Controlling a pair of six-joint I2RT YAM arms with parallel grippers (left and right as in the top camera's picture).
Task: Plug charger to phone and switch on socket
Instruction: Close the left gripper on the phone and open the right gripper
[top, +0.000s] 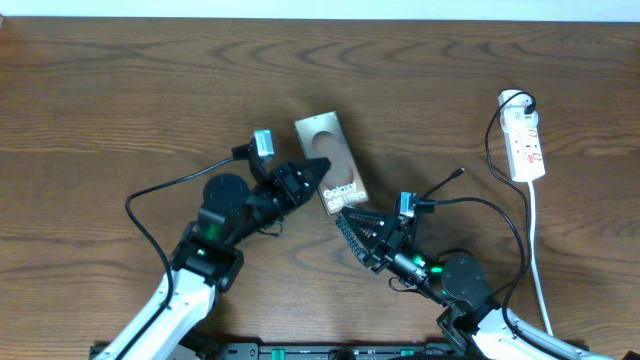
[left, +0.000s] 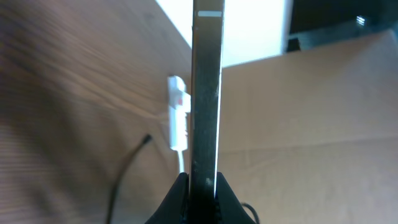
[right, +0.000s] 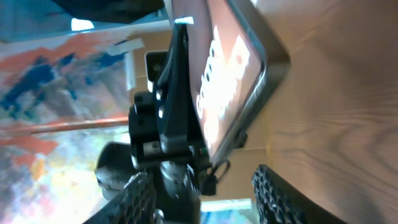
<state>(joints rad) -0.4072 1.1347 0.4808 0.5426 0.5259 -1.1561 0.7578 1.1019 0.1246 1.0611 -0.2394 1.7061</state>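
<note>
The phone (top: 331, 160), bronze-grey with white "Galaxy" lettering, is at the table's middle. My left gripper (top: 312, 172) is shut on its left long edge. In the left wrist view the phone (left: 206, 93) shows edge-on between the jaws (left: 205, 183). My right gripper (top: 356, 228) is open and empty just below the phone's near end. In the right wrist view its fingers (right: 208, 196) frame the phone (right: 233, 74). The charger (top: 490, 207) is a thin black cable lying to the right, with its plug tip (top: 461, 172) free on the table. The socket (top: 525, 140) lies at the far right.
The socket's thick white cord (top: 535, 250) runs down the right side to the front edge. The socket (left: 177, 112) and the charger tip (left: 148, 138) also show in the left wrist view. A cardboard wall (left: 311, 124) stands beyond the table.
</note>
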